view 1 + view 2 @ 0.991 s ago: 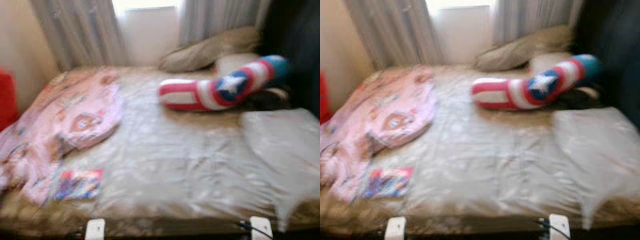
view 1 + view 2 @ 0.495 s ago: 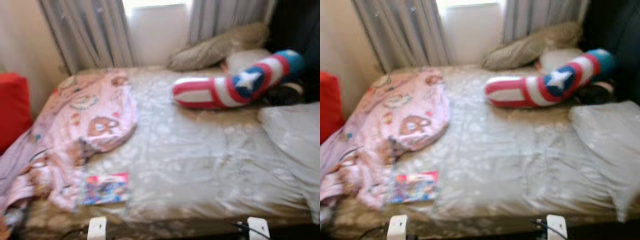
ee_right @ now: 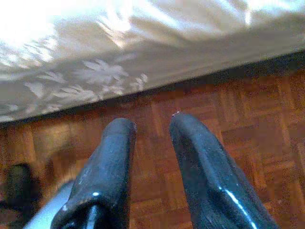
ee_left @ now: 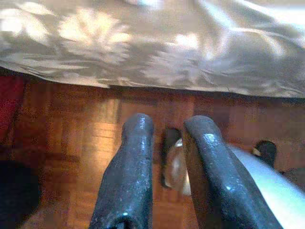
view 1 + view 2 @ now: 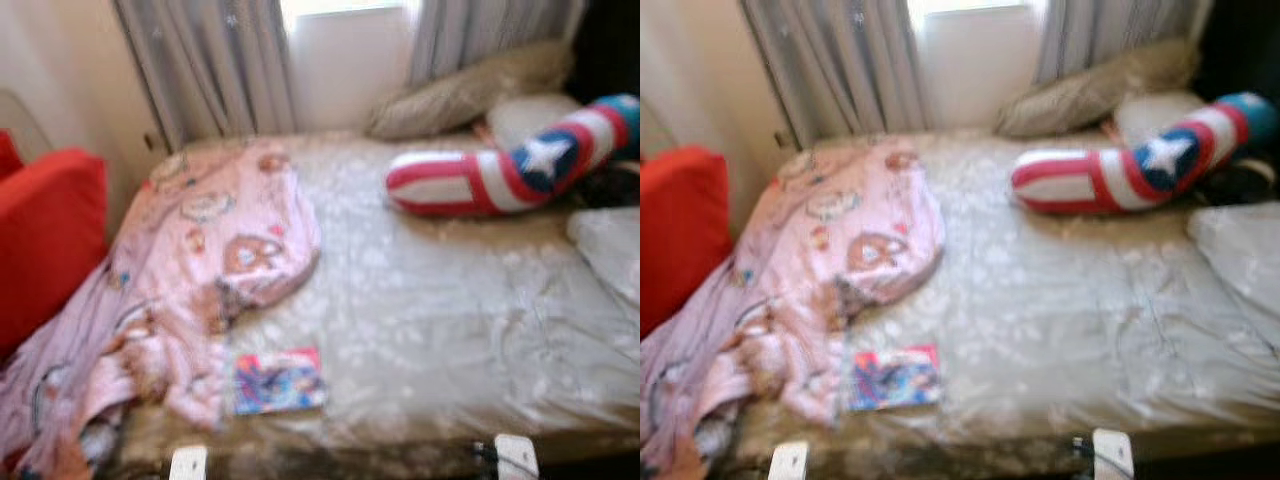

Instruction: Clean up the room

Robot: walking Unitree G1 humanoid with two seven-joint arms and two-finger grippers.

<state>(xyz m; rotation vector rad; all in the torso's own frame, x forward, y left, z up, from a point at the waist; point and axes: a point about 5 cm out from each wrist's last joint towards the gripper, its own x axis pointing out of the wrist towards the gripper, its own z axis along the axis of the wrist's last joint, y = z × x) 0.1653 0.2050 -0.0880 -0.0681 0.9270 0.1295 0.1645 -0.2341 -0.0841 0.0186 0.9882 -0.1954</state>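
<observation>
A bed [image 5: 450,300] with a pale flowered cover stands before me. A rumpled pink blanket [image 5: 190,270] with cartoon prints lies over its left side and hangs off the near corner. A colourful thin book [image 5: 278,381] rests near the front edge, just right of the blanket. A red, white and blue star-patterned cushion [image 5: 500,170] lies at the back right. My left gripper [image 4: 169,125] hangs low beside the bed's edge above the parquet floor, fingers slightly apart and holding nothing. My right gripper [image 3: 152,123] hangs likewise, open.
A red chair [image 5: 45,240] stands at the left of the bed. Beige pillows [image 5: 470,85] lean at the head under a curtained window [image 5: 350,50]. A grey pillow [image 5: 610,250] lies at the right edge. Wooden parquet floor [image 3: 238,109] runs under the bed.
The whole picture has shifted rightward, so the camera has turned left: the red chair has come into view and the blanket sits more central. Nothing on the bed has moved.
</observation>
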